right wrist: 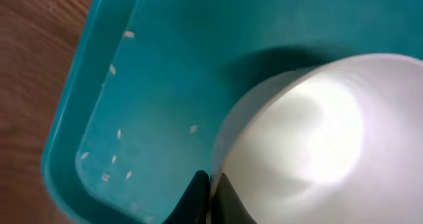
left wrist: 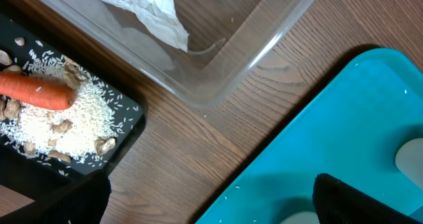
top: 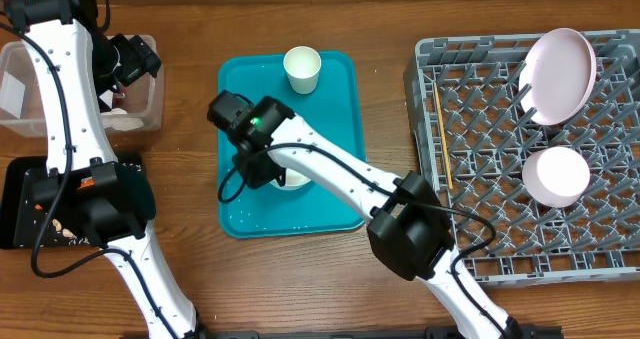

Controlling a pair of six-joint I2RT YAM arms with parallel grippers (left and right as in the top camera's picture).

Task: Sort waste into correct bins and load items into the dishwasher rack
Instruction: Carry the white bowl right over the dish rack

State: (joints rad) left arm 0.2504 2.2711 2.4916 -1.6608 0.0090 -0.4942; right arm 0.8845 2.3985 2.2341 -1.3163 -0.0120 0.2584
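Observation:
My right gripper (top: pixel 262 167) (right wrist: pixel 211 187) is shut on the rim of a white bowl (right wrist: pixel 310 138) (top: pixel 296 182), one finger inside and one outside, on the teal tray (top: pixel 240 109). A small white cup (top: pixel 302 69) stands at the tray's far end. My left gripper (top: pixel 135 59) (left wrist: pixel 211 207) is open and empty, by the clear tub (top: pixel 20 119) (left wrist: pixel 251 45), which holds a crumpled napkin (left wrist: pixel 149 6). The black tray (top: pixel 15 204) (left wrist: pixel 125 118) holds an orange carrot (left wrist: pixel 36 92), white grains and peanut scraps. The grey rack (top: pixel 480 209) holds a plate (top: pixel 560 74), a bowl (top: pixel 557 174) and chopsticks (top: pixel 440 139).
A few white grains lie scattered on the teal tray (right wrist: pixel 112 158). Bare wooden table shows between the teal tray and the rack, and between the tub and the tray. The left arm's elbow covers part of the black tray.

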